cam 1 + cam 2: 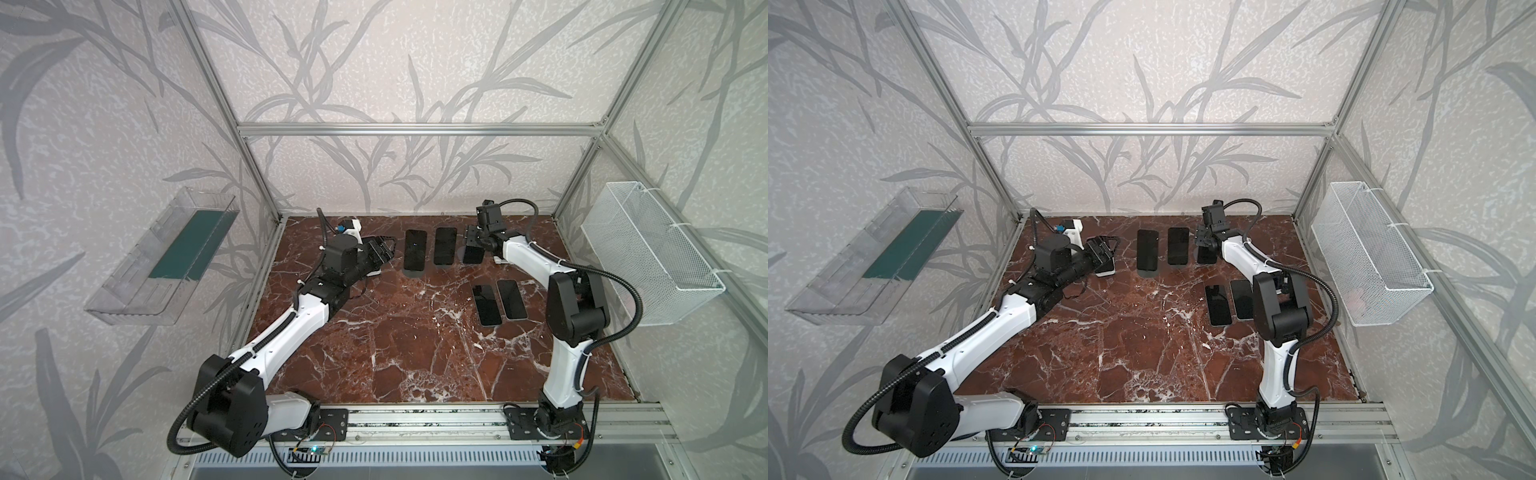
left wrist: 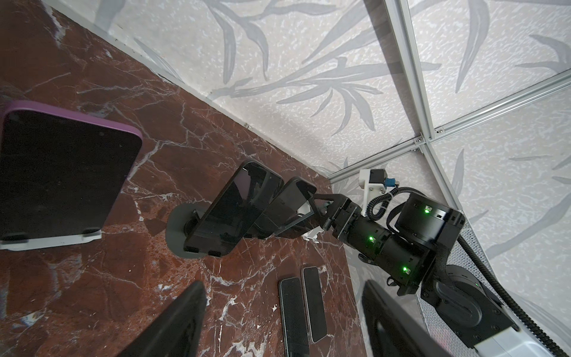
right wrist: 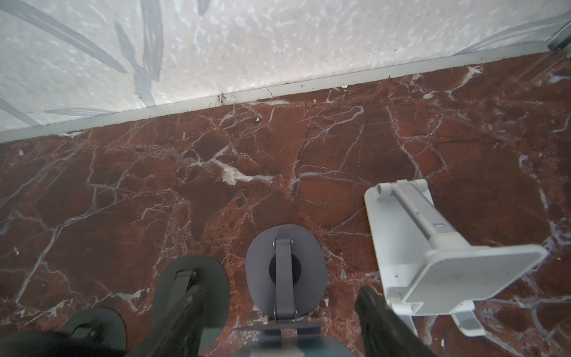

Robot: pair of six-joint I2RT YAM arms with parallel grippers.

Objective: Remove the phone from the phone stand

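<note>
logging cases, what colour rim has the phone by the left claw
Purple, on the black-screened phone on its white stand; clearest in left wrist view.

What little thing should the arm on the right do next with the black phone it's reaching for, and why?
Probably lift: the right gripper straddles the top of the black phone, which leans on its dark grey folding stand. Raising it straight up, once gripped firmly, should free it.
</note>
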